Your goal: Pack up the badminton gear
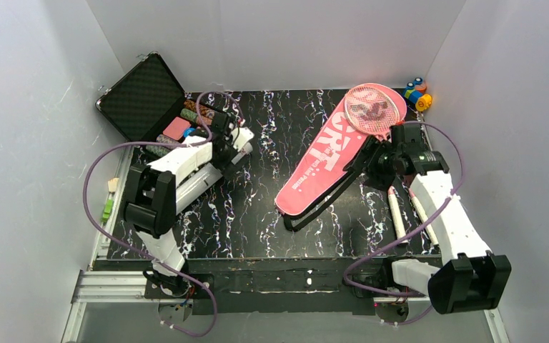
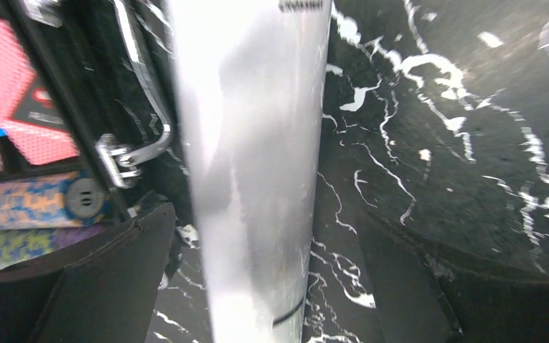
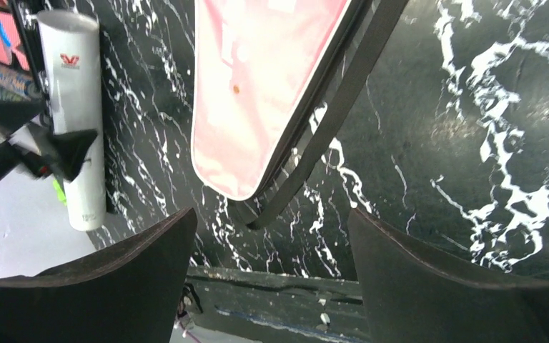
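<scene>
The long white tube (image 2: 257, 143) lies on the black marbled table beside the black case. My left gripper (image 2: 268, 236) is open and straddles it, with a gap on each side. From above, the tube's end (image 1: 243, 137) pokes out past the left gripper (image 1: 230, 145). The pink bag (image 1: 325, 161) lies slantwise mid-table, and a pink racket head (image 1: 375, 107) rests on its wide end. Two white handles (image 1: 397, 214) lie under my right arm. My right gripper (image 1: 380, 153) is open and empty above the bag's narrow end (image 3: 257, 93) and black strap (image 3: 322, 143). No shuttlecock shows.
The black hard case (image 1: 143, 96) stands open at the back left, its chip trays (image 2: 21, 207) close to my left finger. Small blue, yellow and orange objects (image 1: 418, 93) sit in the back right corner. White walls enclose the table on three sides.
</scene>
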`<action>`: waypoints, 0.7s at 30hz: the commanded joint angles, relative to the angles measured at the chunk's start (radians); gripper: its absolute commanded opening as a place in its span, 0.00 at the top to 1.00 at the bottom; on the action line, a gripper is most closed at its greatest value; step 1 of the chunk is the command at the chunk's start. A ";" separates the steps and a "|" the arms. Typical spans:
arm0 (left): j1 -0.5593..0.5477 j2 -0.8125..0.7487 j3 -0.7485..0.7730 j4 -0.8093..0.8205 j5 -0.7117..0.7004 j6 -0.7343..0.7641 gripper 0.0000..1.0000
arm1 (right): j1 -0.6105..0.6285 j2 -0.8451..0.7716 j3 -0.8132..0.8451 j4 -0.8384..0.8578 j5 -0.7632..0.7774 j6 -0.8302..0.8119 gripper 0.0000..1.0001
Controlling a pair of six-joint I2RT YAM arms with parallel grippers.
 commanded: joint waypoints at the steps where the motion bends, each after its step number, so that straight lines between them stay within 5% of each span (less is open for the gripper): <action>1: -0.005 -0.169 0.194 -0.163 0.126 -0.056 0.02 | -0.023 0.068 0.120 -0.048 0.062 -0.044 0.14; 9: -0.232 -0.224 0.293 -0.236 0.206 -0.135 0.02 | -0.080 0.235 0.238 -0.061 0.187 -0.041 0.13; 14: -0.355 -0.108 0.270 -0.125 0.211 -0.210 0.02 | -0.110 0.362 0.360 -0.118 0.313 -0.050 0.11; 21: -0.428 0.115 0.404 0.020 0.204 -0.248 0.02 | -0.227 0.343 0.321 -0.103 0.244 -0.019 0.11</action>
